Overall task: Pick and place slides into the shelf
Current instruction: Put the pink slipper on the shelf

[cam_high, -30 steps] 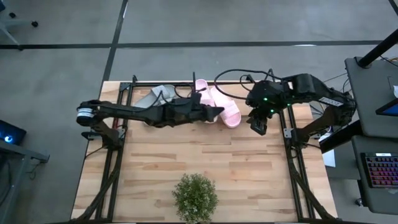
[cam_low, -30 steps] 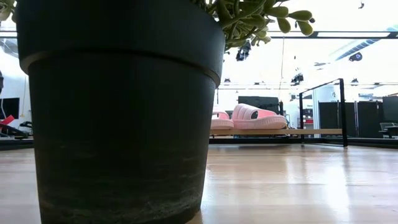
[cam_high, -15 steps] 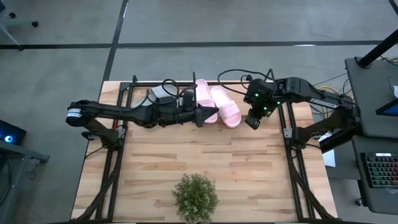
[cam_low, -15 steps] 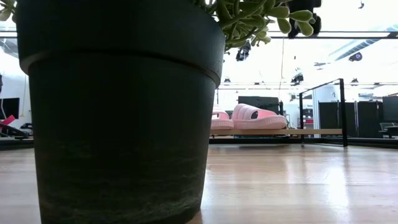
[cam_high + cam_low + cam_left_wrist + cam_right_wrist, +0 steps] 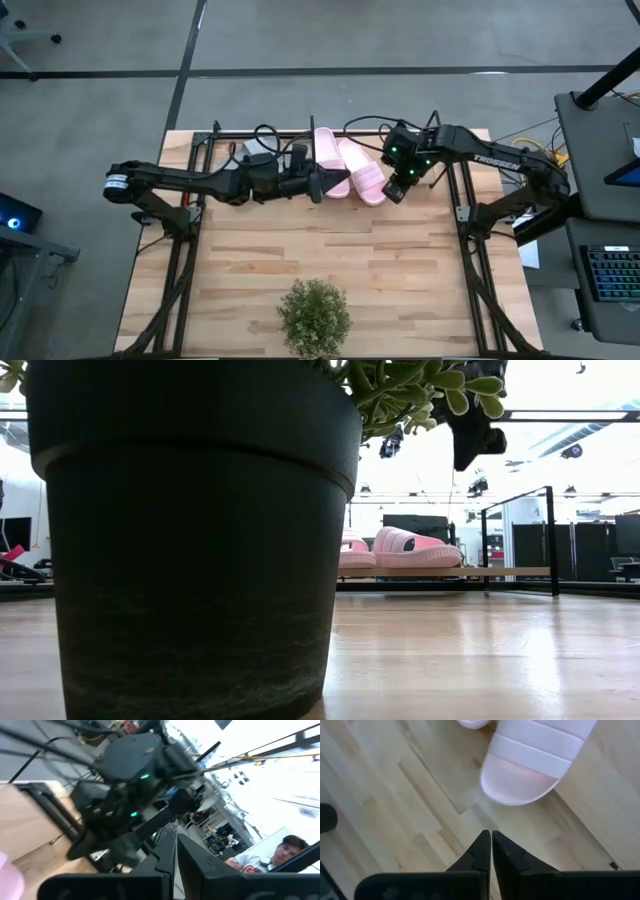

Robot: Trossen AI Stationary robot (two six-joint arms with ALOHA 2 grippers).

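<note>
Pale pink slides [image 5: 350, 168] lay side by side on the shelf [image 5: 500, 571], the grey pair mostly hidden under the left arm. They looked soft and light; the wide strap seemed the best hold. The left pincer [image 5: 322, 185] and right pincer [image 5: 394, 190] were both clenched, empty.

pale pink slides [image 5: 349, 170], light wood plank table [image 5: 330, 250], dark plant pot [image 5: 190, 530], green leaves [image 5: 314, 316], black shelf uprights [image 5: 548, 540]
</note>
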